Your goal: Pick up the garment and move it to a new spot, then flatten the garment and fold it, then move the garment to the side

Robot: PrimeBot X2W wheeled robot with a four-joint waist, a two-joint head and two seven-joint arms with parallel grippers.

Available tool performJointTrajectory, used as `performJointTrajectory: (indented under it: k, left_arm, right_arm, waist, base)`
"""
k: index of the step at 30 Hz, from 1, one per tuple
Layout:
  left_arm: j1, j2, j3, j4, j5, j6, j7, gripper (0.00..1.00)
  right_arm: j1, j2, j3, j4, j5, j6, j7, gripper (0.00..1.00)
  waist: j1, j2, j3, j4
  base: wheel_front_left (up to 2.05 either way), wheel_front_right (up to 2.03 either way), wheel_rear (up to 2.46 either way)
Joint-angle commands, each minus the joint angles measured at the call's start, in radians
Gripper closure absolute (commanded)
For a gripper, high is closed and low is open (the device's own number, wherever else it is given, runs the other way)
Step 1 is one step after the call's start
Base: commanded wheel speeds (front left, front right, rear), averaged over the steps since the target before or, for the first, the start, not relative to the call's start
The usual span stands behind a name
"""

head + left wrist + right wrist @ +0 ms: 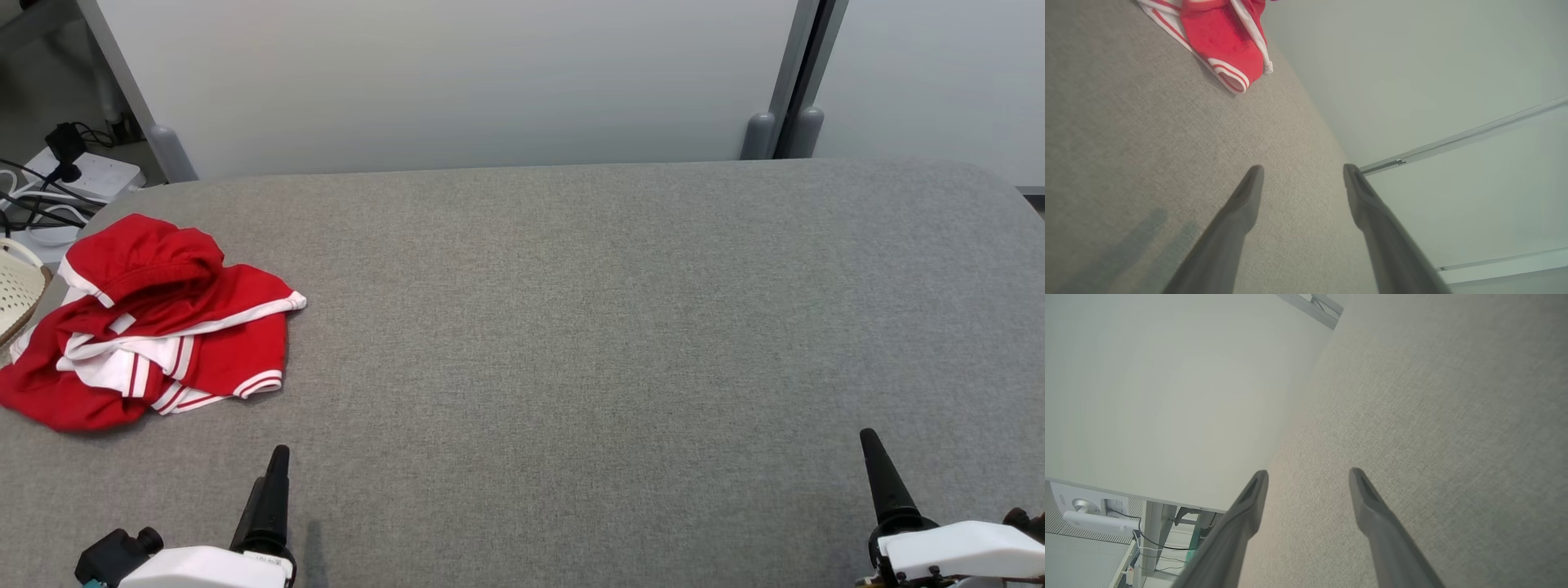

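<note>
The grey table (571, 327) stretches ahead of both grippers, with room enough for spreading cloth. The garment (155, 327), red with white trim, lies crumpled in a heap ahead of the left gripper (1302, 168) and off to its left, well apart from the right gripper (1308, 472). Both grippers hover low with jaws wide apart and empty, seemingly poised for the first pick-up.

The head camera is looking forward and down from above the near edge, taking in the whole grey table (571, 327). The left wrist camera is hovering low and close, facing far-right; both are catching the red garment (155, 327). The right wrist camera is skimming the same table toward the far panel (1167, 375).
</note>
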Motion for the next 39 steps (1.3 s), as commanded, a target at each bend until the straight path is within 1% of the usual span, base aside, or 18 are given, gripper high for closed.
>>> performJointTrajectory:
  k: [1, 3, 4, 13, 26, 28, 29, 30, 39]
  left_arm:
    - [-0.057, 0.021, 0.010, -0.019, 0.041, 0.000, -0.014, 0.00]
    - [-0.058, 0.021, 0.011, -0.017, 0.075, 0.000, -0.020, 0.00]
    - [-0.058, 0.021, 0.011, -0.017, 0.075, 0.000, -0.020, 0.00]
    - [-0.061, 0.018, 0.021, -0.015, 0.223, -0.001, -0.047, 0.00]
    - [-0.069, 0.019, 0.036, 0.009, 0.387, -0.001, -0.086, 0.00]
    - [-0.070, 0.021, 0.040, 0.012, 0.427, -0.001, -0.095, 0.00]
    - [-0.070, 0.021, 0.040, 0.012, 0.427, -0.001, -0.095, 0.00]
    - [-0.071, 0.021, 0.044, 0.014, 0.454, -0.001, -0.101, 0.00]
    - [-0.076, 0.013, 0.072, 0.006, 0.593, 0.001, -0.128, 0.00]
  right_arm:
    - [-0.050, -0.016, 0.012, -0.018, -0.043, 0.004, -0.015, 0.00]
    - [-0.051, -0.016, 0.013, -0.017, -0.075, 0.004, -0.021, 0.00]
    - [-0.051, -0.016, 0.013, -0.017, -0.075, 0.004, -0.021, 0.00]
    - [-0.060, -0.016, 0.022, -0.014, -0.201, 0.004, -0.047, 0.00]
    - [-0.073, -0.014, 0.029, -0.010, -0.370, 0.005, -0.085, 0.00]
    - [-0.077, -0.014, 0.027, -0.001, -0.414, 0.006, -0.094, 0.00]
    - [-0.077, -0.014, 0.027, -0.001, -0.414, 0.006, -0.094, 0.00]
    - [-0.079, -0.014, 0.027, 0.005, -0.442, 0.006, -0.099, 0.00]
    - [-0.090, -0.015, 0.047, 0.016, -0.549, 0.006, -0.125, 0.00]
  waist:
    - [-0.0001, 0.0000, -0.001, -0.001]
    - [-0.0001, 0.0000, -0.001, -0.001]
    - [-0.0001, 0.0000, -0.001, -0.001]
    - [-0.0001, 0.0000, -0.004, -0.004]
    - [-0.0001, 0.0000, -0.004, -0.008]
    - [-0.0001, 0.0000, -0.004, -0.008]
    - [-0.0001, 0.0000, -0.004, -0.008]
    - [-0.0001, 0.0000, -0.005, -0.009]
    - [-0.0001, 0.0000, -0.006, -0.011]
  base:
    - [0.00, 0.00, 0.00]
    - [0.00, 0.00, 0.00]
    - [0.00, 0.00, 0.00]
    - [0.00, 0.00, 0.00]
    - [0.00, 0.00, 0.00]
    - [0.00, 0.00, 0.00]
    - [0.00, 0.00, 0.00]
    - [0.00, 0.00, 0.00]
    - [0.00, 0.00, 0.00]
